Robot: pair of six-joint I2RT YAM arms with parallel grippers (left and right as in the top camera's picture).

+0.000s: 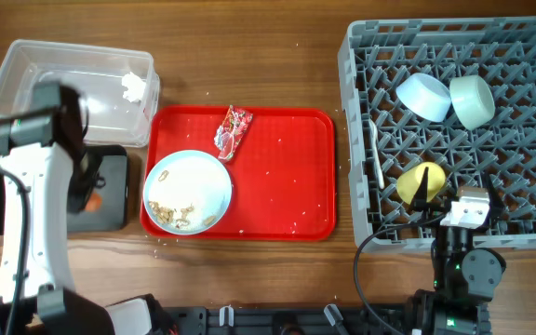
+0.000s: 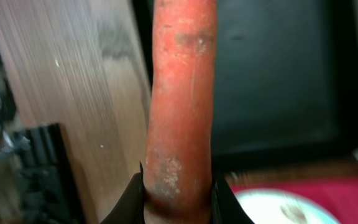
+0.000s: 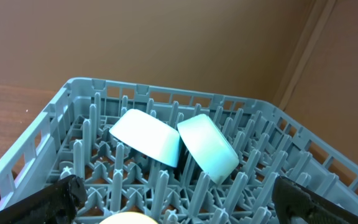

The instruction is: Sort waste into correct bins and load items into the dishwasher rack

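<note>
The left pincer (image 2: 178,190) clamps the carrot (image 2: 182,93) over the black tray (image 2: 278,81), which its arm (image 1: 31,214) half hides. The right pincer (image 3: 179,196) gapes over the dishwasher rack (image 3: 73,93), by the yellow-green cup (image 1: 421,181).

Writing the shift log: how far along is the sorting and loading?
Done: tissue in clear tub; blue bowl, mint bowl and cup in rack. In hand: left claw grips carrot above black tray. Left: wrapper and scrap-covered plate on red tray.
</note>
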